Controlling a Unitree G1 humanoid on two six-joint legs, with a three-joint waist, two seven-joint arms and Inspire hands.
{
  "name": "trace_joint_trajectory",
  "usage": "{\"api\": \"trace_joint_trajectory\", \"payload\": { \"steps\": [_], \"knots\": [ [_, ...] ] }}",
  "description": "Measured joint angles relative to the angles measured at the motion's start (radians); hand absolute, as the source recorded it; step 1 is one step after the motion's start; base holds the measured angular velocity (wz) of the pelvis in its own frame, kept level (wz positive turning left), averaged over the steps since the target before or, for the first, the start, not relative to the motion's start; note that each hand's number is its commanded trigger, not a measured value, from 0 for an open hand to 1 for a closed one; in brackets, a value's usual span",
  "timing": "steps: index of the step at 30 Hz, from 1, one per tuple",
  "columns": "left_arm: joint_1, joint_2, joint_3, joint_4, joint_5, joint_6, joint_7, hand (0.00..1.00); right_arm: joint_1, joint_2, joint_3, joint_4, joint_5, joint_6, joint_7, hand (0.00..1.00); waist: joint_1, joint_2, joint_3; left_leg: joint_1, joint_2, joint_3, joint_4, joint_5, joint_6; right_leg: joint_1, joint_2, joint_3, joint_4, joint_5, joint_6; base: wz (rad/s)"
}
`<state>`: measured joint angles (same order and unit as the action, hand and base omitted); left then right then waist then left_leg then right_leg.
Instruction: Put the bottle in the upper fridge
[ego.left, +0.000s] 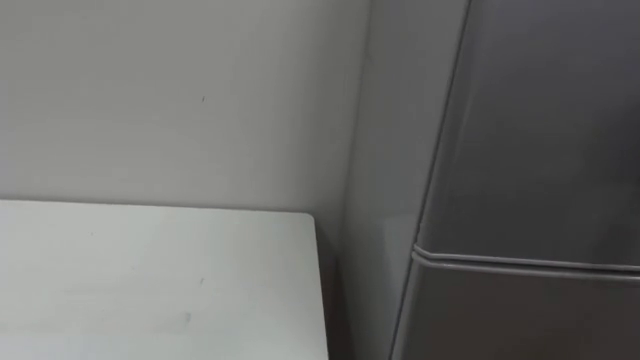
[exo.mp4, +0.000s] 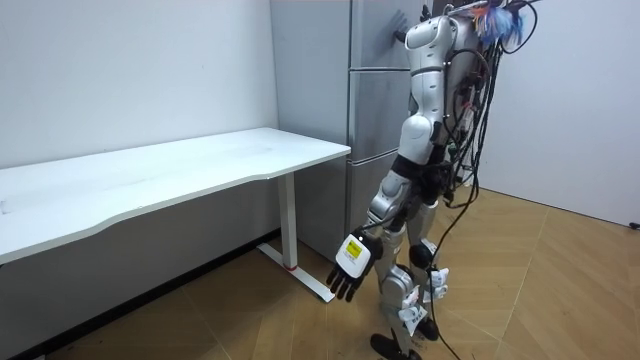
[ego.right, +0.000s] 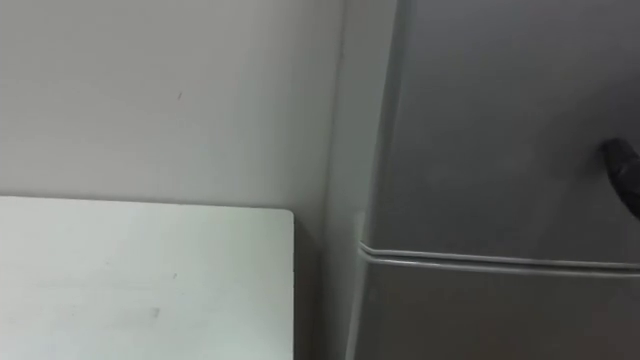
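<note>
The grey fridge stands right of the white table, both doors shut. Its upper door meets the lower door at a horizontal seam. I stand close in front of it. My left hand hangs low by my leg, fingers relaxed and holding nothing. My right hand is raised against the upper door; a dark part of it enters the right eye view at the right edge.
The white table stands against the pale wall, with its right end a narrow gap from the fridge's side. Wooden floor lies open behind me.
</note>
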<state>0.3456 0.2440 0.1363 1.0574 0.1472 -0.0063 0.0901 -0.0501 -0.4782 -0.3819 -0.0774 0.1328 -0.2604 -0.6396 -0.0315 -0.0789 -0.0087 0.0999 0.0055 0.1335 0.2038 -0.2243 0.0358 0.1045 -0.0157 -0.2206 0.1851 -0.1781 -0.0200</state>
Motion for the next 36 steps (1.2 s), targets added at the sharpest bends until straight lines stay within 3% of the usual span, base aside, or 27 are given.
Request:
{"api": "trace_joint_trajectory", "payload": {
  "steps": [4, 8, 12, 19, 23, 28, 32, 34, 36],
  "knots": [
    [0.001, -0.002, 0.007, 0.000, -0.004, 0.000, 0.012, 0.00, 0.039, 0.000, -0.057, 0.067, 0.027, 0.016, -0.055, 0.00, -0.004, 0.003, 0.0006, 0.001, 0.000, 0.003, -0.007, 0.000, 0.000, -0.004, 0.001, 0.002, 0.000, 0.000, 0.001, -0.04],
    [-0.001, -0.015, 0.022, -0.001, -0.004, 0.000, 0.015, 0.00, 0.073, 0.000, -0.091, 0.113, 0.082, 0.036, -0.071, 0.00, -0.022, 0.008, 0.0063, -0.002, 0.000, 0.007, -0.016, 0.000, 0.000, -0.012, 0.000, 0.006, 0.001, -0.002, 0.003, -0.05],
    [0.000, -0.017, 0.060, -0.021, -0.009, -0.001, 0.017, 0.00, 0.125, 0.000, -0.118, 0.159, 0.144, 0.079, -0.096, 0.00, -0.021, 0.010, 0.0062, 0.000, 0.000, 0.020, -0.022, 0.000, 0.000, -0.020, -0.001, 0.014, 0.005, -0.011, 0.002, -0.05],
    [0.001, -0.029, 0.056, -0.016, -0.029, 0.001, 0.041, 0.00, 0.176, 0.009, -0.119, 0.226, 0.340, 0.089, -0.133, 0.00, -0.019, 0.006, 0.0063, 0.000, -0.001, 0.027, -0.028, 0.000, -0.001, -0.018, 0.002, 0.026, 0.000, -0.012, 0.003, -0.03],
    [0.013, -0.032, 0.056, -0.017, -0.057, 0.007, 0.063, 0.00, 0.237, 0.057, -0.121, 0.234, 0.494, 0.087, -0.146, 0.00, -0.021, 0.010, 0.0071, -0.001, -0.001, 0.018, -0.029, -0.001, -0.001, -0.011, -0.001, 0.014, -0.005, -0.012, 0.004, 0.08],
    [0.020, -0.048, 0.051, -0.020, -0.059, 0.013, 0.087, 0.00, 0.261, 0.165, -0.102, 0.391, 0.502, 0.088, -0.152, 0.00, -0.018, 0.034, 0.0081, 0.012, -0.001, 0.021, -0.033, -0.001, -0.001, -0.013, -0.002, 0.028, -0.001, -0.013, 0.004, -0.03],
    [0.020, -0.060, 0.048, -0.018, -0.058, 0.013, 0.100, 0.00, 0.284, 0.216, -0.063, 0.467, 0.502, 0.089, -0.158, 0.00, -0.019, 0.057, 0.0058, 0.017, -0.002, 0.025, -0.036, -0.001, -0.001, -0.013, -0.002, 0.038, 0.003, -0.016, 0.004, -0.07],
    [0.020, -0.061, 0.048, -0.016, -0.059, 0.012, 0.103, 0.00, 0.304, 0.248, -0.024, 0.507, 0.504, 0.089, -0.159, 0.00, -0.017, 0.058, 0.0063, 0.016, -0.001, 0.025, -0.035, 0.000, -0.001, -0.017, 0.000, 0.042, 0.005, -0.018, 0.003, -0.02],
    [0.022, -0.066, 0.048, -0.014, -0.076, 0.012, 0.103, 0.00, 0.313, 0.253, 0.013, 0.549, 0.504, 0.088, -0.155, 0.00, -0.017, 0.059, 0.0067, 0.015, -0.002, 0.025, -0.035, -0.001, -0.001, -0.018, -0.001, 0.043, 0.004, -0.019, 0.003, 0.00]
  ]
}}
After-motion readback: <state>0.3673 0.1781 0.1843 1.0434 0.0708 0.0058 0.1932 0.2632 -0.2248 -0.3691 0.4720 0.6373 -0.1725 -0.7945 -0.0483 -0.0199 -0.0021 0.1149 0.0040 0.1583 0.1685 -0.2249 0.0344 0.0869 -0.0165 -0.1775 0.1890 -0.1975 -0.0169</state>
